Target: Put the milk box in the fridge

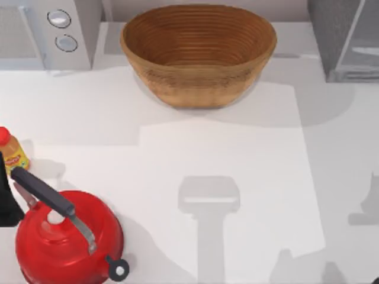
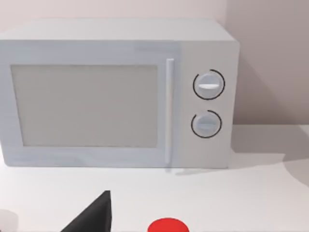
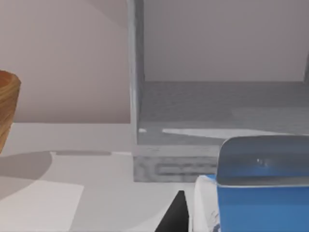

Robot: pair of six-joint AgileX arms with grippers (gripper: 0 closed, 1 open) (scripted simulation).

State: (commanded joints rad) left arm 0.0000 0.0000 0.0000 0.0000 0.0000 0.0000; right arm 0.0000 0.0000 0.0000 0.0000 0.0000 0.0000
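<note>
The milk box (image 3: pixel 260 193) has a blue top and a white side, and it sits low and to the right in the right wrist view, very close to the camera. A dark finger (image 3: pixel 175 215) of the right gripper shows just beside its white side. I cannot tell if the fingers are pressed on the box or how wide they are. Behind the box is the fridge (image 3: pixel 145 166), with its inside open to view, a grey speckled floor and a pale frame post. In the top view the fridge (image 1: pixel 334 35) stands at the upper right corner of the white table (image 1: pixel 237 165). A big brown woven basket (image 1: pixel 198 53) sits at the top middle of that view. A light grey microwave (image 1: pixel 53 32) with two round knobs stands at the upper left. A red kettle (image 1: pixel 68 239) with a dark handle is at the lower left, and an orange bottle (image 1: pixel 12 152) with a red cap stands near it at the left edge. The left arm (image 1: pixel 7 195) is a dark shape at the left edge, beside the kettle. In the left wrist view a dark finger (image 2: pixel 94 217) shows low down, and I cannot tell how far that gripper is open.
</note>
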